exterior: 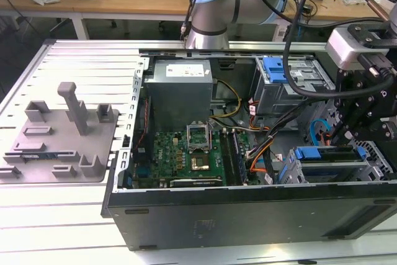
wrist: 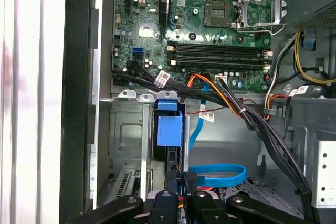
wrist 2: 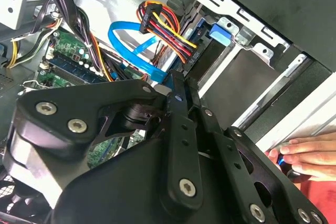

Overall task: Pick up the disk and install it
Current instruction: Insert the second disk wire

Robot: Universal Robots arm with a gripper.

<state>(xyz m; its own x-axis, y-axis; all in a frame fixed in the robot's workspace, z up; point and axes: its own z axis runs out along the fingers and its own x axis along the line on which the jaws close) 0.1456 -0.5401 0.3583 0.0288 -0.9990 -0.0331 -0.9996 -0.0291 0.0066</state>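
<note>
Gripper (wrist: 181, 203): black, closed narrow on top edge of disk (wrist: 170, 129). Disk: blue-railed, on edge in drive cage (wrist: 128, 135) at case (exterior: 248, 215) front; print unreadable. Beyond: motherboard (wrist: 210, 24), labelled cables (wrist: 163, 78). Hand (wrist 2: 310, 153) at case rim.

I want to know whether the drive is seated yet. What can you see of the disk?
The disk shows mainly its bright blue plastic carrier rail, running along a slim dark body. It stands on edge inside the grey metal drive cage, at the exterior view's right of the open computer case. In the first wrist view the gripper is close by it. Whether it is fully seated cannot be told.
</note>
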